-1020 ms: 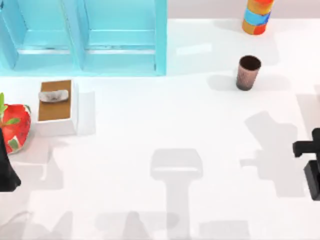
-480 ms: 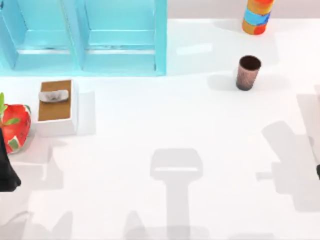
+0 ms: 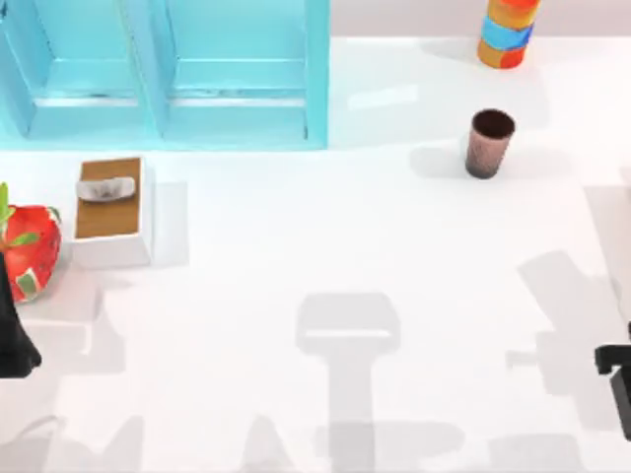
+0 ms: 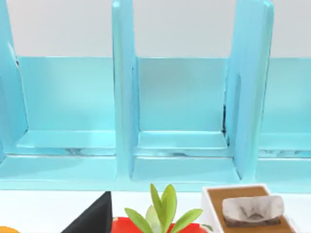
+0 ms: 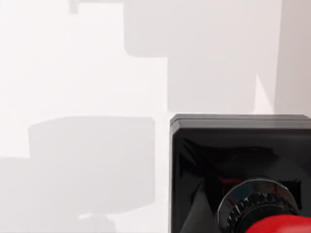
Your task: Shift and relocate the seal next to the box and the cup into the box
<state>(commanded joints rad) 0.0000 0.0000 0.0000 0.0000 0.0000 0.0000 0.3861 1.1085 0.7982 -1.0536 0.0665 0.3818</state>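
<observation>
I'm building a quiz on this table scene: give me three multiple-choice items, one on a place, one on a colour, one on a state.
1. Where does the small dark brown speckled cup stand?
A. inside the blue box
B. on the open white table, right of the blue box
C. on the tissue box

2. What colour is the open compartmented box at the back?
A. light blue
B. red
C. brown

3. How is the cup standing?
A. on its side
B. upside down
C. upright, mouth up

Answers: 1 B, the top view shows it on the white table apart from the box; 2 A, its walls are light blue; 3 C, its dark opening faces upward.
</observation>
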